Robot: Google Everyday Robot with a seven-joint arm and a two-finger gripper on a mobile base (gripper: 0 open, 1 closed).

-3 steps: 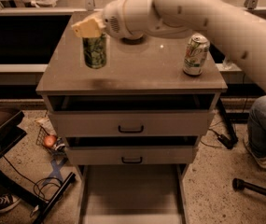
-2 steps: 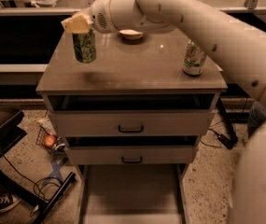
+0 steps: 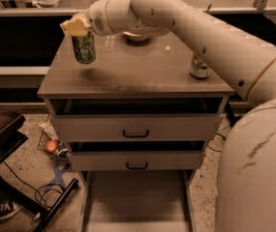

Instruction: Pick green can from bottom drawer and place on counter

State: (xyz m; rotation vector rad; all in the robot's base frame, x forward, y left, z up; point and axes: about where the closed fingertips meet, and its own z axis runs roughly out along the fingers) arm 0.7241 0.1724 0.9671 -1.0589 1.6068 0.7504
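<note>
The gripper (image 3: 77, 28) is clamping the green can (image 3: 84, 49) by its top, the can hanging directly beneath it, upright, long axis vertical, over the left side of the counter (image 3: 142, 76).

Likely a robotics test lab: speckled hard floor (image 3: 206, 175), loose cables (image 3: 44, 195) at 8 o'clock, a drawer cabinet (image 3: 135, 129) at centre, the gripper (image 3: 77, 27) clasping the green can (image 3: 84, 48) at 11 o'clock.

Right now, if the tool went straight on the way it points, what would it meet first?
The tool, shut on the green can, points left and slightly down; the can would likely clear the counter's left edge, what it would meet beyond unclear.
</note>
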